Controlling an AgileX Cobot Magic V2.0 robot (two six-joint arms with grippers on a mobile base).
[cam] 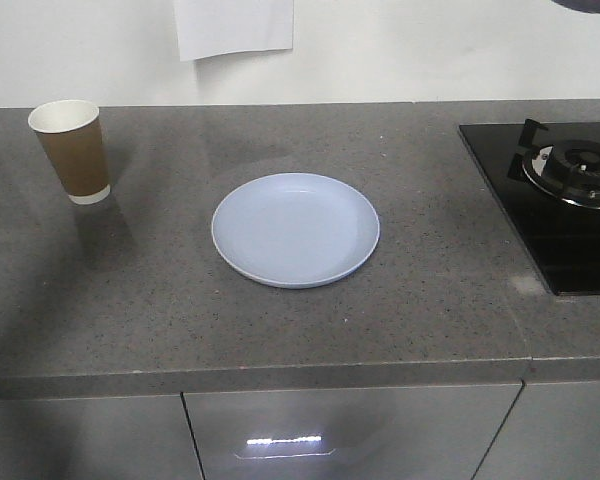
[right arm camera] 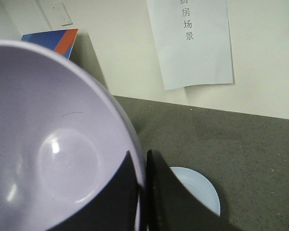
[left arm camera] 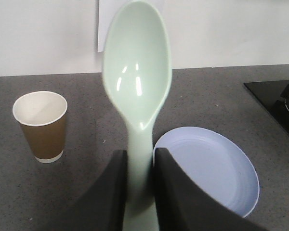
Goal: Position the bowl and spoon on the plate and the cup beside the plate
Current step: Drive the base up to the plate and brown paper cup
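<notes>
The pale blue plate lies empty in the middle of the grey counter. The brown paper cup stands upright at the back left, well apart from the plate. In the left wrist view my left gripper is shut on the handle of the mint-green spoon, held up above the counter with the cup to its left and the plate to its right. In the right wrist view my right gripper is shut on the rim of the lavender bowl, high above the plate. Neither gripper shows in the front view.
A black gas hob with a burner sits at the counter's right end. A white paper sheet hangs on the back wall. A blue and orange box stands by the wall in the right wrist view. Cabinet fronts run below the counter's front edge.
</notes>
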